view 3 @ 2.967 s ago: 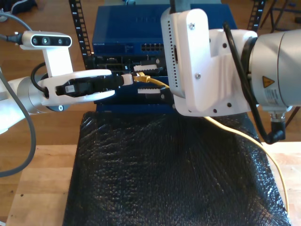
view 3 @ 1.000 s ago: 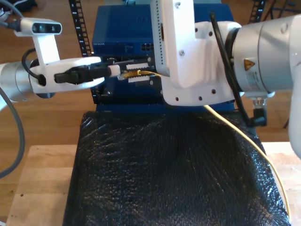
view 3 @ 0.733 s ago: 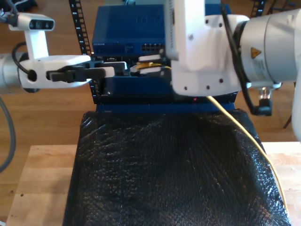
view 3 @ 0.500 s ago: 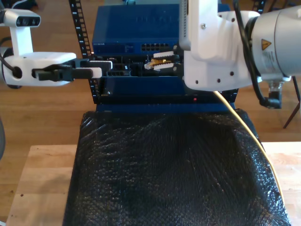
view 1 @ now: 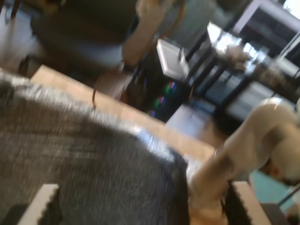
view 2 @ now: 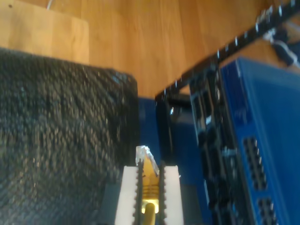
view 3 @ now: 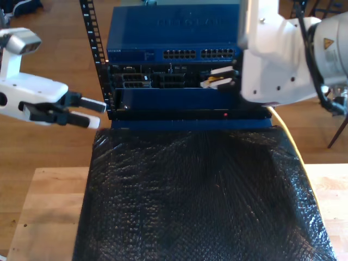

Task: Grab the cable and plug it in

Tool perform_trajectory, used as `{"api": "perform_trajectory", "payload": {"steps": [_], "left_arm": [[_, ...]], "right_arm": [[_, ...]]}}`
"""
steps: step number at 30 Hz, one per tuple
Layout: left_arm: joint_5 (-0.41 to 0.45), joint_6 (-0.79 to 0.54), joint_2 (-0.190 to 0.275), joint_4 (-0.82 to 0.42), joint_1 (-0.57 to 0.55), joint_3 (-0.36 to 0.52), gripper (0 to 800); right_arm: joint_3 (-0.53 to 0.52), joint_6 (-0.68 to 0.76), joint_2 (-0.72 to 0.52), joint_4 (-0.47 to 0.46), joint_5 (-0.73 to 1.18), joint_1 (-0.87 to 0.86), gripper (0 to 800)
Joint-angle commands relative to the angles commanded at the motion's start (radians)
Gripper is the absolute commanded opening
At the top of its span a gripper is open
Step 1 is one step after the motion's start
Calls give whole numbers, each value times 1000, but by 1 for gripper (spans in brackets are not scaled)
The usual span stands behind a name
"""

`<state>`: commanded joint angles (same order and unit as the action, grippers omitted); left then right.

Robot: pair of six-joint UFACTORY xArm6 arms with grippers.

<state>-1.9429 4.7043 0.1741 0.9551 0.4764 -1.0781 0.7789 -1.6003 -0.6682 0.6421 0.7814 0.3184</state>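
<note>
Cable (view 2: 149, 169) (plug end) between closed jaws

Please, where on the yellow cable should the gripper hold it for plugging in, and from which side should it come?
Probably on the stiff boot behind the clear plug, as my second gripper holds the cable now: jaws on its flat sides, approaching from behind so the tip stays free, pointing at the blue switch.

Even daylight; both wrist views blurred, exterior view sharp
</note>
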Motion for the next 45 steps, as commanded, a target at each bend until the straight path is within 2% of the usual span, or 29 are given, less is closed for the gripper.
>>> {"api": "perform_trajectory", "payload": {"steps": [7,10,18,21,25,38,45], "left_arm": [[18,-87,2,-146,0,-44,798],[35,-126,20,-210,2,-46,798],[51,-250,35,-404,6,-49,799],[52,-311,38,-463,8,-46,799],[52,-376,38,-540,64,-35,800],[51,-617,43,-669,229,80,800],[48,-752,112,-740,276,149,800]], "right_arm": [[-5,14,43,-31,2,-23,1],[-5,32,48,-52,9,-25,1],[-6,141,92,-184,34,-38,1],[-6,160,118,-206,34,-38,1],[-3,161,152,-212,35,-38,1],[5,189,207,-235,37,-54,1],[5,195,232,-252,37,-55,1]]}}
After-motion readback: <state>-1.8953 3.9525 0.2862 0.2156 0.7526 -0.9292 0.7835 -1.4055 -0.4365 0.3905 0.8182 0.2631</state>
